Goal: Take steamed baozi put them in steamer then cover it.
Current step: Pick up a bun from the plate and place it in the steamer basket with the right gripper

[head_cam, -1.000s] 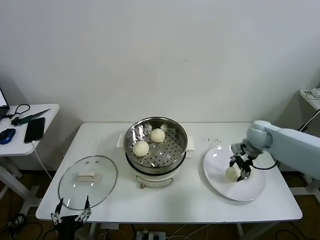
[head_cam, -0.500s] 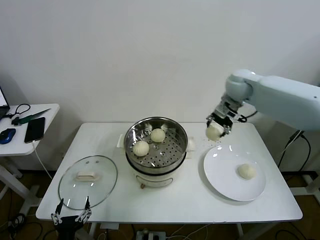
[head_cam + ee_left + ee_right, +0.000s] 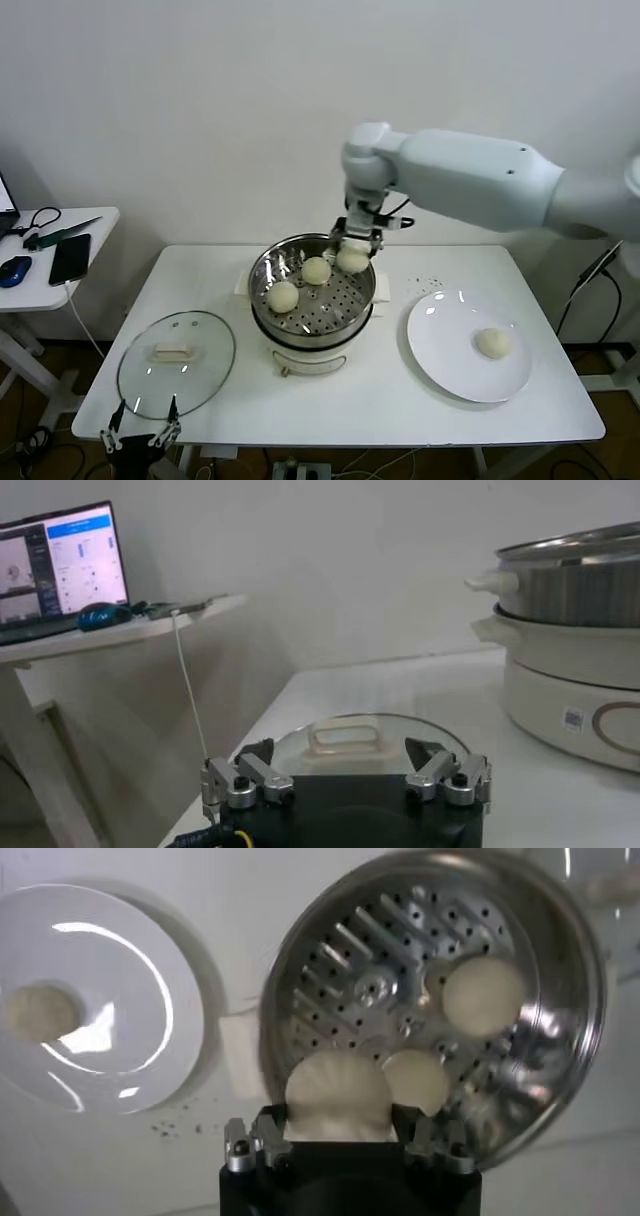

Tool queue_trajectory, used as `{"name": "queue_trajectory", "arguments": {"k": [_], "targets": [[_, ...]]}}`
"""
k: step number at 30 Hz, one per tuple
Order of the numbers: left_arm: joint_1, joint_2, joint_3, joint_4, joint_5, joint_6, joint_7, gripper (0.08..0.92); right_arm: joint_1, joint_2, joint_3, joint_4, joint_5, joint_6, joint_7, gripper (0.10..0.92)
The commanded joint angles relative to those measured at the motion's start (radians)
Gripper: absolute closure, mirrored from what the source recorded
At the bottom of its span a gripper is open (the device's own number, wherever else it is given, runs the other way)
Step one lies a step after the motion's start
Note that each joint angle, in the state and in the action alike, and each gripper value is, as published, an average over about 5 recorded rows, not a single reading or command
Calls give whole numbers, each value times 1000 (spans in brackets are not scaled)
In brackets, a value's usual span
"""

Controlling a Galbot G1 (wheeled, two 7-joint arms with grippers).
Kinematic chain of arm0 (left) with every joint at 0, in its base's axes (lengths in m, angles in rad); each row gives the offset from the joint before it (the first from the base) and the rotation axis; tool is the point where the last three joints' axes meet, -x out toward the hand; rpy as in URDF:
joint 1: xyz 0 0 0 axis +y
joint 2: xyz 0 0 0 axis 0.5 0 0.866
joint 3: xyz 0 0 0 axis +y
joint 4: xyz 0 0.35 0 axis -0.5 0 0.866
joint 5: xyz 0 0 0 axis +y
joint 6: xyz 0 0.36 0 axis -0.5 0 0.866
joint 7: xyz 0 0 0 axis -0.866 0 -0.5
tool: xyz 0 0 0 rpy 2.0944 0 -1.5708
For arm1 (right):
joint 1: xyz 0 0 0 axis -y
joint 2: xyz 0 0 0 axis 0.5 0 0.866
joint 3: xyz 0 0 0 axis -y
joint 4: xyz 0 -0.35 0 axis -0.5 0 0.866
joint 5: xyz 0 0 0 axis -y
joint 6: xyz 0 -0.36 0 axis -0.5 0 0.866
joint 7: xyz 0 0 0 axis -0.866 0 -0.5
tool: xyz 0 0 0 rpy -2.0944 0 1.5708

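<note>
Head view and right wrist cam show right pincer (image 3: 340,1138) clamped on a bun (image 3: 338,1098) over steamer (image 3: 311,288) rim; left pincer (image 3: 345,778) wide open, empty, by lid (image 3: 365,750) at table (image 3: 380,390) edge.

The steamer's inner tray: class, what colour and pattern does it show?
Shiny silver metal, dotted with small round holes. The steamer tray shows best in the right wrist view.

Cream-white baozi (image 3: 352,259) in the black right gripper (image 3: 355,240), shiny silver steamer (image 3: 265,272) with dotted perforated tray below it, white plate (image 3: 440,345), clear glass cover (image 3: 176,362), white table (image 3: 200,275).
</note>
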Motion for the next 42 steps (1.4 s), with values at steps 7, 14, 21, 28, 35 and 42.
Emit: {"name": "queue_trajectory", "arguments": {"k": [7, 14, 21, 28, 35, 42], "targets": [[-5, 3, 3, 17, -4, -2, 0, 177, -123, 166, -18, 14, -52, 66, -6, 338], [-8, 11, 1, 26, -9, -2, 0, 177, -139, 165, -44, 15, -34, 61, -5, 338], [-8, 10, 2, 30, -11, -2, 0, 177, -149, 161, -43, 14, -33, 58, 2, 336], [-6, 10, 2, 33, -13, -3, 0, 177, -155, 154, -22, 7, -60, 68, 2, 247], [-6, 9, 3, 33, -14, 1, 0, 177, -123, 121, 40, 17, -112, 106, 3, 203], [-7, 13, -8, 25, -5, 1, 1, 177, -5, -13, 58, 41, -50, 82, 43, 203]]}}
